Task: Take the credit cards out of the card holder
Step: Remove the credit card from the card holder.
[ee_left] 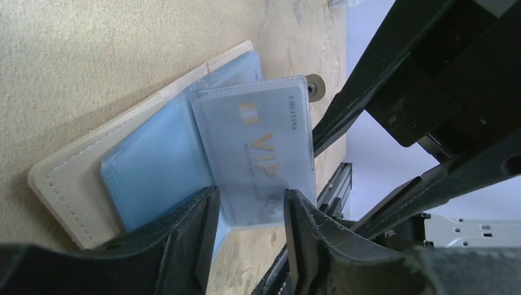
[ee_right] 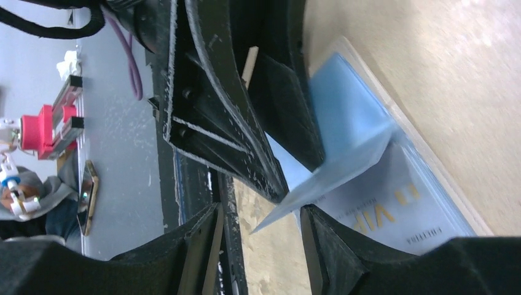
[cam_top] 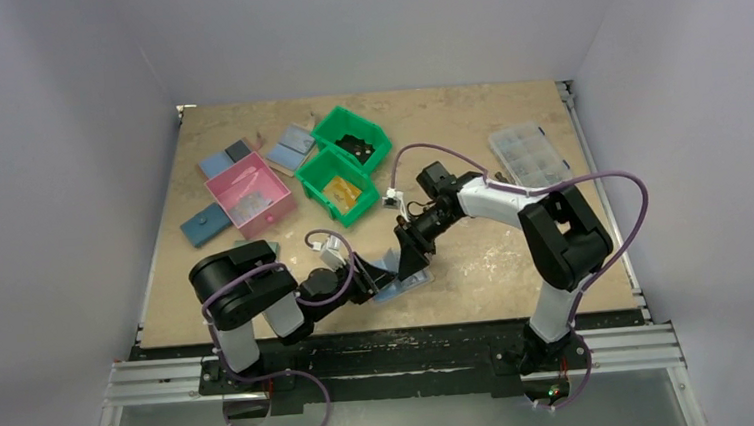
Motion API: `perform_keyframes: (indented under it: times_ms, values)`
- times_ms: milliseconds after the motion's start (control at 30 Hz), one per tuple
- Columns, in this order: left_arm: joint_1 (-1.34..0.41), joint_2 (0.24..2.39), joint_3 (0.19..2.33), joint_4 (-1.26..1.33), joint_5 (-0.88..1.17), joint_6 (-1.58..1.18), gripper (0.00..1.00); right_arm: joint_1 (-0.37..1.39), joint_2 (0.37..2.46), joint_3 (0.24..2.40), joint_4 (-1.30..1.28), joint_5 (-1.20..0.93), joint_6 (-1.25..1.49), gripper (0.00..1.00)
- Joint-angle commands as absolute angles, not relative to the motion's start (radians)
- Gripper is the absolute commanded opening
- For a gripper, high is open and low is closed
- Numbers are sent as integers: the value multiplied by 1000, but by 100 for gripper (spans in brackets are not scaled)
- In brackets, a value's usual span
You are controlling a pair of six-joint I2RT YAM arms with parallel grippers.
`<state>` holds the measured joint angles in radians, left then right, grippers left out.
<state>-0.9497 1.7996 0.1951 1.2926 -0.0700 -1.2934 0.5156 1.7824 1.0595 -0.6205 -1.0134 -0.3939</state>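
The left gripper [ee_left: 249, 200] is released, jaws parted over the card holder [ee_left: 61, 178], which lies open near the table's [cam_top: 517, 263] front edge between the arms. Its VIP card [ee_left: 264, 153] is sleeved inside, so extraction appears barely begun. The right gripper [ee_right: 261, 215] is also unclenched, with the raised light-blue leaf [ee_right: 350, 117] loose between its jaws.

Left arm [cam_top: 258, 286], right arm [cam_top: 497, 200] close, jaws parted

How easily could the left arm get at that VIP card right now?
Probably easily: the left gripper stands open astride the end of the VIP card, nothing between. The card looks tucked in a clear sleeve of the card holder, though.
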Motion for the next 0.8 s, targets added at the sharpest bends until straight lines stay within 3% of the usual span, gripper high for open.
perform_keyframes:
  times_ms: [0, 300, 600, 767]
  values:
    - [-936, 1847, 139, 1461, -40, -1323, 50, 557, 1812, 1130, -655, -1061, -442, 57]
    - [-930, 1784, 102, 1456, -71, -1311, 63, 571, 1830, 1135, -644, -1052, -431, 57]
    - [-926, 1763, 104, 1433, -83, -1317, 65, 572, 1834, 1131, -635, -1069, -422, 58]
    - [-922, 1763, 104, 1442, -80, -1315, 65, 559, 1817, 1087, -508, -883, -286, 55]
